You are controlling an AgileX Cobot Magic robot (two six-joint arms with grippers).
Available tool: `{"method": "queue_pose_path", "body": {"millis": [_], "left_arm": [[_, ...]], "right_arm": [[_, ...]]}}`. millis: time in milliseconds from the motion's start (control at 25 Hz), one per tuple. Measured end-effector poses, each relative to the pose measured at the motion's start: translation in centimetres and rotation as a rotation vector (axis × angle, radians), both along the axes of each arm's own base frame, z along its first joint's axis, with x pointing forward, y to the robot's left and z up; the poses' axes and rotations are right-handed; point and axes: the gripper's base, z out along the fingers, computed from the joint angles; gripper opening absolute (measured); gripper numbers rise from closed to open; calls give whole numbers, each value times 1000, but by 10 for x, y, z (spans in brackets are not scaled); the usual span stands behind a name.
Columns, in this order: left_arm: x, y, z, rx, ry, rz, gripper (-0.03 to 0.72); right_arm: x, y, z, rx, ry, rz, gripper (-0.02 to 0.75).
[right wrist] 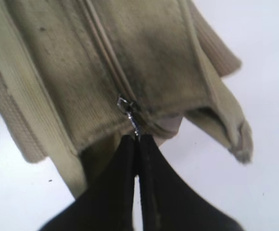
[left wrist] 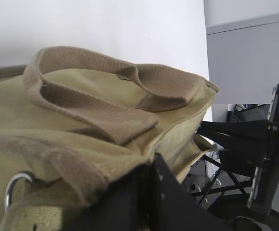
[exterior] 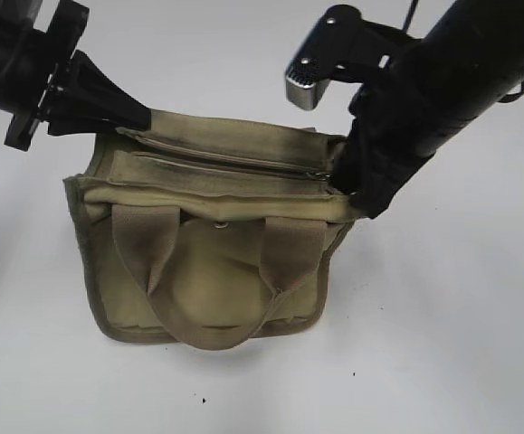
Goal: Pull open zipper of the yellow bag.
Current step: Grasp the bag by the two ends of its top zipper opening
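A: Where is the bag (exterior: pixel 212 226) now?

B: On the white table (exterior: pixel 443 344), approx. in the middle. It stands upright, front w/ two handles (exterior: pixel 216 271) faces the exterior camera. One handle loop hangs down over the front side.

A: And the zipper (right wrist: pixel 105 53)?

B: It runs across the top of the bag, left to right in the exterior view. The line looks open along the part I can see. The silver pull tab (right wrist: pixel 131 118) is at the right end of the bag top, at the edge of the fabric.

A: Right end effector (right wrist: pixel 138 139)?

B: It is at that same right end of the bag. In the right wrist view both fingers are pressed together, no gap, and the tab's lower tip goes in between the tips. So clenched on the pull tab, I think. The slider itself stays visible above the tips.

A: Left end effector (exterior: pixel 130 116)?

B: At the back left corner of the bag. Its tips meet at the top edge of the fabric there; in the left wrist view the canvas lies over the black finger (left wrist: pixel 153 202). It is clenched, grasping the bag edge. A metal ring (left wrist: pixel 15 188) shows on the bag near it.

A: Anything else near the bag?

B: No, only some small dark specks on the table in front of the bag.
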Motion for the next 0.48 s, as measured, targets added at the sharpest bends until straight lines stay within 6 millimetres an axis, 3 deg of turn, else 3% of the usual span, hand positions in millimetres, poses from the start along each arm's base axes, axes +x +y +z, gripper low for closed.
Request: {"method": "queue_pose_path", "body": {"millis": [200,400,480], "left_arm": [[0,0,0,1,0,-1,5],[0,0,0,3,-1,-2,5],[-1,0,0,7,-3,-4,15]], "right_arm": [[3,-24,-3,-22,117,-141,2],[-1,-23,-3,24,182,-213,10],[-4,-23,2,57,200,-263,65]]}}
